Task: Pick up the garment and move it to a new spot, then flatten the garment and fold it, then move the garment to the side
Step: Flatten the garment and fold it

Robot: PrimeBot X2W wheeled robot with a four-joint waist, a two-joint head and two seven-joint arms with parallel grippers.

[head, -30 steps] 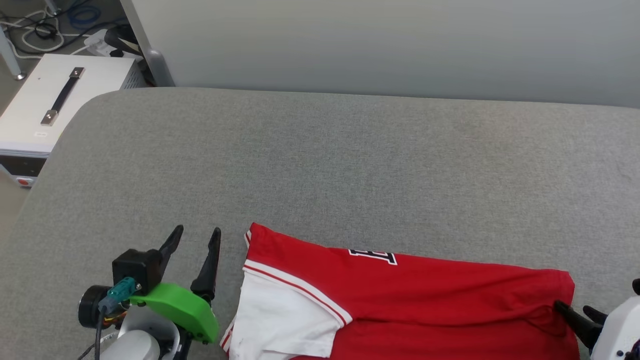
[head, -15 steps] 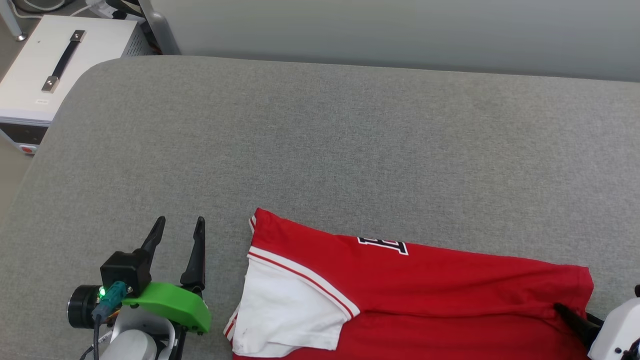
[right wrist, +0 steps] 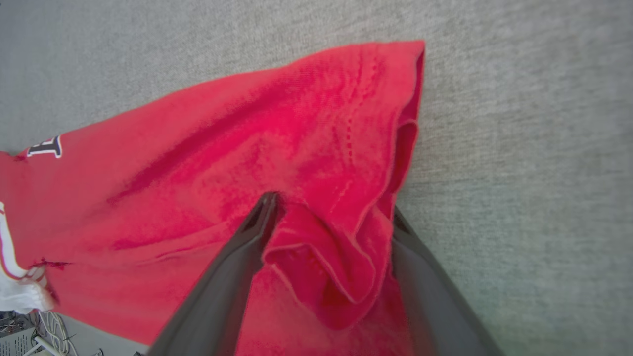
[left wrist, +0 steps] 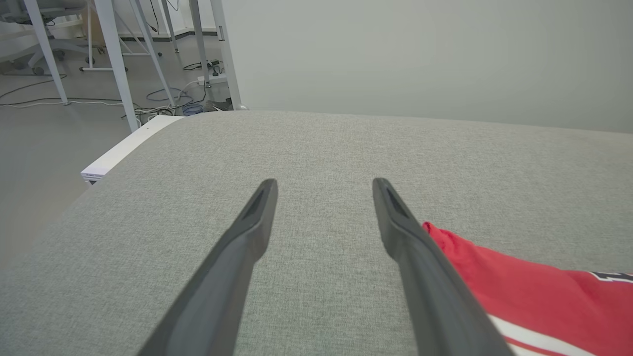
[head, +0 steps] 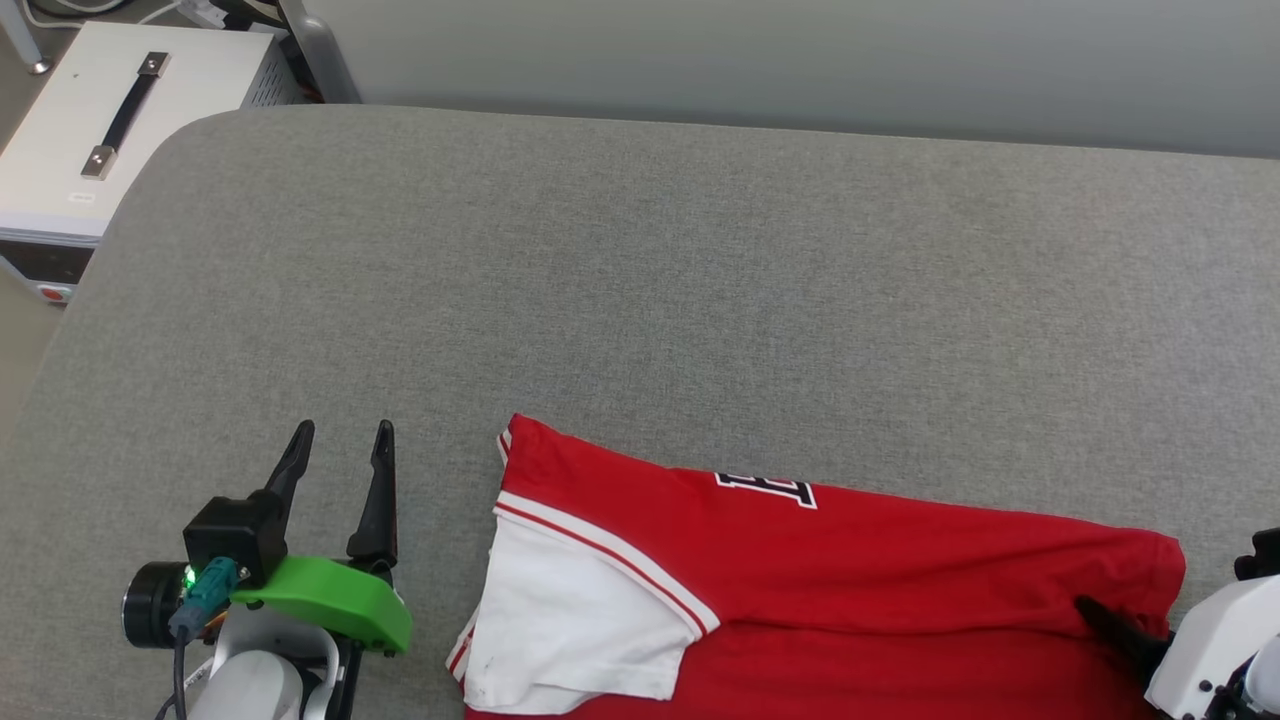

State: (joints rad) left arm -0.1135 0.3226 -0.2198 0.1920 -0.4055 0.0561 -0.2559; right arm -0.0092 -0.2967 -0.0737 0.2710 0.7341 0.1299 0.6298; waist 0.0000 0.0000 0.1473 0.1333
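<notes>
At 5 o'clock in the head view, the red jersey (head: 850,580) lies folded on the grey fabric surface (head: 640,300), its white sleeve (head: 580,620) toward 7 o'clock and its near side running off the bottom of the view; the right claw (right wrist: 332,205) is spread, its fingers straddling a bunched fold of the hem corner without pinching it; the left claw (head: 343,428) is spread too, over bare surface just beside the sleeve at 7 o'clock, touching nothing.

My worries: the fold between the right fingers is lumpy and several layers thick, so a close here may catch only the top layer, or the thin fabric may slip out on the lift; with the left claw empty, a one-corner pull would likely drag the jersey and undo its fold; the right wrist view shows floor and cables past the jersey's near edge, so I judge it sits close to the rim and could slide off.

Writing: a dark, white-edged print (head: 765,488) sits at the far fold, cut off by it, unreadable; the white case (head: 150,120) at 10 o'clock carries a small label (head: 80,197), too small to read.
</notes>
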